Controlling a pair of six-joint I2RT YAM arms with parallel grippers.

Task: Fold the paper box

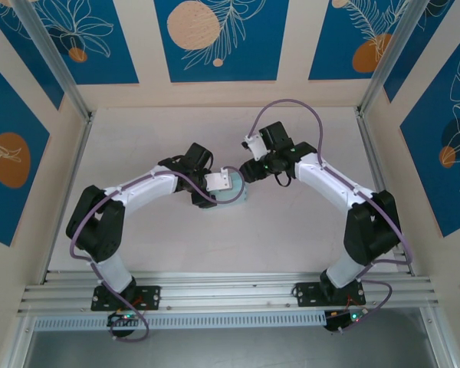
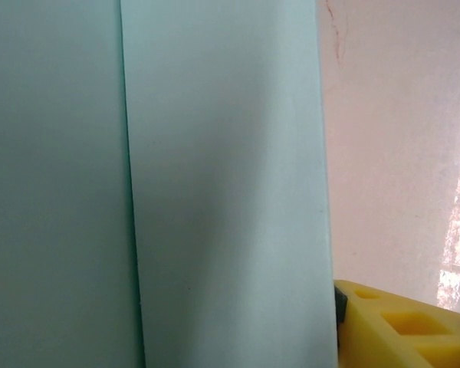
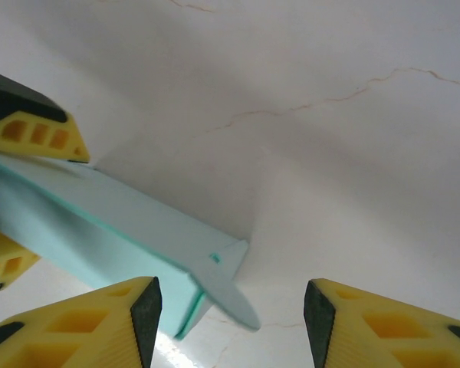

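Paper box (image 3: 115,222): pale blue card, formed into a long squared body. One rounded flap (image 3: 231,295) sticks out flat at its end. It is about mid-tabletop (image 1: 291,230), between the two grippers and well clear of every edge. I cannot tell whether it rests on the surface or is held just above it.

Views compared:
- Top view: the box is a small pale patch under the tip of the left gripper (image 1: 230,188). The grip cannot be read from here.
- Right wrist view: the left gripper's two yellow fingers (image 3: 38,130) lie one on each side of the box body, pressed against it. The left claw is clamped on the box.
- Left wrist view: two card panels meet at a straight crease (image 2: 130,192), very close to the lens. One yellow finger sits in the lower right corner just beside the card's edge, with bare tabletop to the right.

Right gripper (image 3: 228,310): jaws parted, with the box's flap and end corner showing in the gap and nothing held. The finger on the left of that view is just beside the box's end, and the flap tip points into the gap. I cannot tell whether they touch.

Arms, top view: the left arm (image 1: 100,222) has its elbow out toward the left edge and its forearm runs inward to the centre. The right arm (image 1: 368,222) mirrors it, with its wrist a little nearer the far edge. The two tips are near each other, meeting at the box.
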